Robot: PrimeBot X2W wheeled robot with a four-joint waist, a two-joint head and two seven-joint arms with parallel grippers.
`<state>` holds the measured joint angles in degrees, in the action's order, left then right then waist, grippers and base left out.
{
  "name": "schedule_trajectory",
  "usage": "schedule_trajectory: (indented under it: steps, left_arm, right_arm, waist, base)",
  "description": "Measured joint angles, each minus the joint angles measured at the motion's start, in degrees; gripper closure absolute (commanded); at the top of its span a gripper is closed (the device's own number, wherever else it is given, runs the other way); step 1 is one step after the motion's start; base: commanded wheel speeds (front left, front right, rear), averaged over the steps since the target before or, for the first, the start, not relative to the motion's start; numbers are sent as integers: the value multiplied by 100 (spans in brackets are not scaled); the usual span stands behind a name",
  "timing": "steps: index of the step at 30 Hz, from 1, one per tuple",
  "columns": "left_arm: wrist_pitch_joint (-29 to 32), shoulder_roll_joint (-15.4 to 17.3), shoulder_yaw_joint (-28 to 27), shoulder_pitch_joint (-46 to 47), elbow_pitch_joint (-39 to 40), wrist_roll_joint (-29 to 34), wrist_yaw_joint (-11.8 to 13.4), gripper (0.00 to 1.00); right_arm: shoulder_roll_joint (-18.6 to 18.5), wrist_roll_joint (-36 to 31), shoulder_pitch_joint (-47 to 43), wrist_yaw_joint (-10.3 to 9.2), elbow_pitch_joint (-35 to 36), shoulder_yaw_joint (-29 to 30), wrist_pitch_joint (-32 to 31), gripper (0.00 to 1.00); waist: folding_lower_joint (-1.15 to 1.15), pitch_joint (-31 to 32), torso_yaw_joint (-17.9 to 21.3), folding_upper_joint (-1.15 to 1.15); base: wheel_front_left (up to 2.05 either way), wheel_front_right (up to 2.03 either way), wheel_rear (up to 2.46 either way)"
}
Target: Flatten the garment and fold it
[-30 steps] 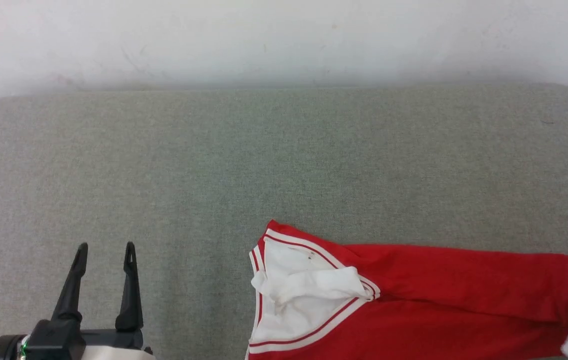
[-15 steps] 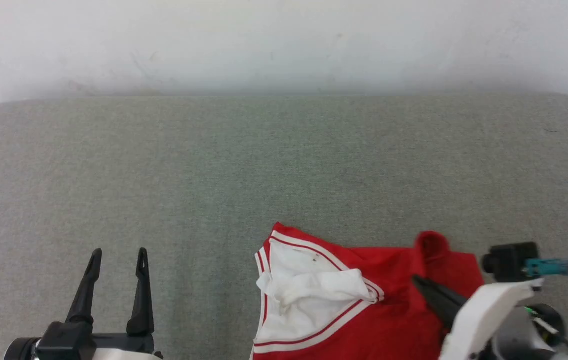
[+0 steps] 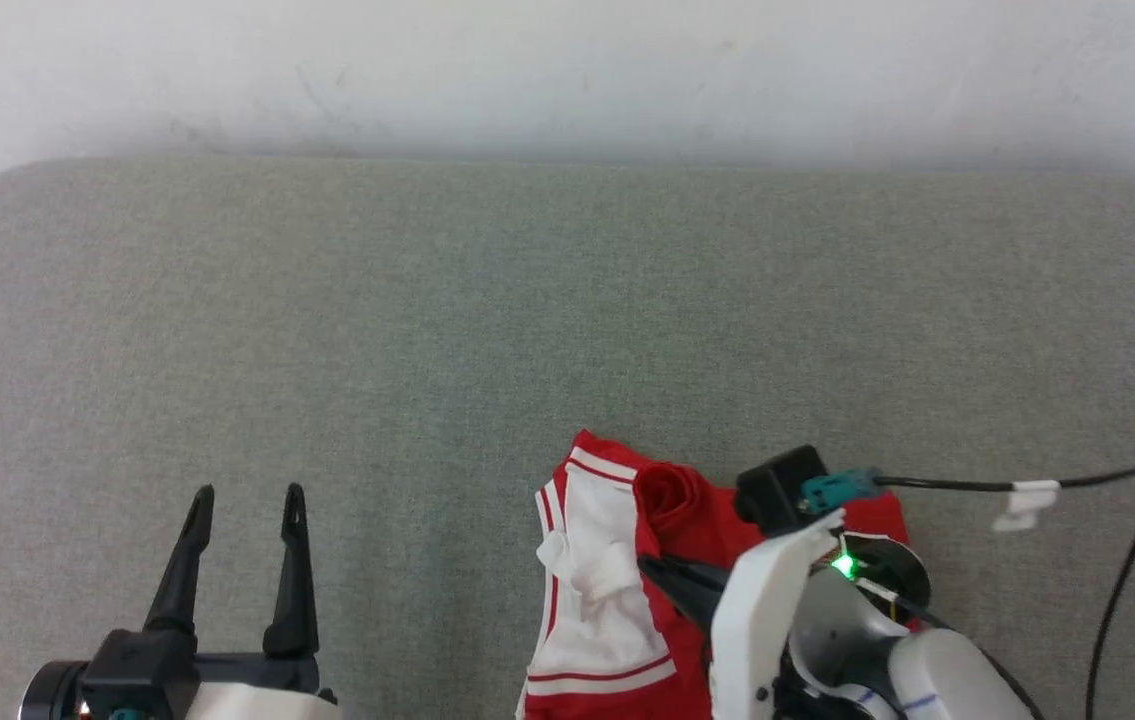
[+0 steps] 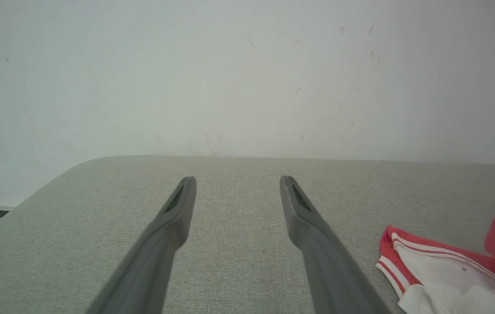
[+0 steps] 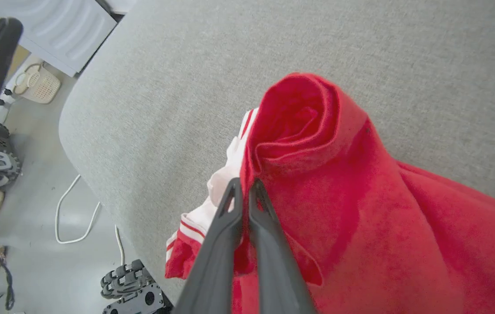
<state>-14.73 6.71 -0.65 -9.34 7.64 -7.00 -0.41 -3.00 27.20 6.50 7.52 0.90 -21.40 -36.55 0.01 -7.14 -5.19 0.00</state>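
Head view: the right gripper (image 3: 649, 565) sits at the lower right of the grey padded surface (image 3: 407, 330). Its two dark fingers are pressed together and reach left into the garment (image 3: 672, 500). A fold of red cloth is pinched at their tips. The cloth bunches into a rolled hump just past the tips, on the side toward the pale wall (image 3: 527, 70). The rest of the shirt lies under and around that arm, near the front edge of the surface, and runs out of the picture at the bottom.

In the right wrist view the right gripper (image 5: 244, 185) shows almost no gap between its jaws. The garment (image 5: 360, 196) rises from the tips as a curled red loop, then spreads down to the right in a broad red sheet. A white sleeve edged in red stripes peeks out to the left of the fingers and lies inside the rim of the surface.

The left gripper (image 3: 249, 495) is at the lower left, well apart from the shirt, with its jaws spread wide and nothing between them. The left wrist view shows the left gripper (image 4: 237, 181) above bare grey fabric, with the garment (image 4: 430, 270) off to its right, white with red-striped trim.

No print can be made out on the visible cloth.
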Motion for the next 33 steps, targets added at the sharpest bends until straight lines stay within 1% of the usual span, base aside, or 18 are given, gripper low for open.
schedule_trajectory:
  steps: [6, 11, 12, 13, 14, 17, 20, 23, 25, 27, 30, 33]
  left_arm:
    - [0, -105, 76, 225, -116, 8, -88, 0]
    - [0, -177, 175, 389, -249, 13, -165, 0]
    - [0, -191, 191, 408, -270, 15, -165, 0]
    - [0, -204, 198, 415, -290, 15, -166, 0]
    - [0, -218, 200, 417, -307, 15, -182, 0]
    - [0, -247, 177, 419, -336, 15, -204, 0]
    - [0, -254, 133, 419, -353, 18, -210, 0]
    - [0, -260, 112, 418, -359, 53, -226, 0]
    - [0, -266, 99, 414, -356, 57, -254, 0]
    - [0, -270, 79, 400, -343, 60, -255, 0]
    - [-1, -272, 60, 372, -316, 110, -256, 0]
    - [0, -278, 63, 353, -287, 119, -258, 0]
  right_arm:
    - [-2, -253, 593, 0, -1121, -354, 307, 100]
    - [1, -356, 975, 0, -1873, -620, 488, 100]
    - [3, -366, 1036, 0, -1968, -656, 519, 84]
    - [2, -389, 1103, 1, -2027, -690, 563, 16]
    - [9, -389, 1159, 2, -2069, -704, 610, 0]
    - [36, -302, 1305, 4, -2080, -860, 690, 0]
    - [32, -193, 1355, 1, -1960, -979, 682, 0]
    - [34, -144, 1315, 1, -1626, -837, 705, 0]
    - [35, -213, 1190, 1, -1294, -474, 806, 0]
    - [30, -411, 909, 1, -915, 23, 901, 0]
    - [27, -854, 285, 1, -257, 910, 1072, 0]
    - [9, -1120, -388, 0, 358, 1707, 1161, 0]
  waist:
    - [0, -172, -151, 0]
    - [0, -300, -338, 0]
    - [0, -320, -377, 0]
    - [0, -341, -412, 0]
    - [0, -361, -444, 0]
    - [0, -412, -487, 0]
    - [0, -421, -433, 0]
    - [0, -388, -336, 0]
    - [0, -356, -266, 0]
    - [0, -326, -191, 0]
    - [-1, -294, -80, 0]
    - [-1, -297, 14, 0]
  base:
    - [0, 0, 0]
    - [0, 0, 0]
    - [0, 0, 0]
    - [0, 0, 0]
    - [0, 0, 0]
    - [0, 0, 0]
    - [0, 0, 0]
    - [0, 0, 0]
    - [0, 0, 0]
    - [0, 0, 0]
    - [0, 0, 0]
    - [0, 0, 0]
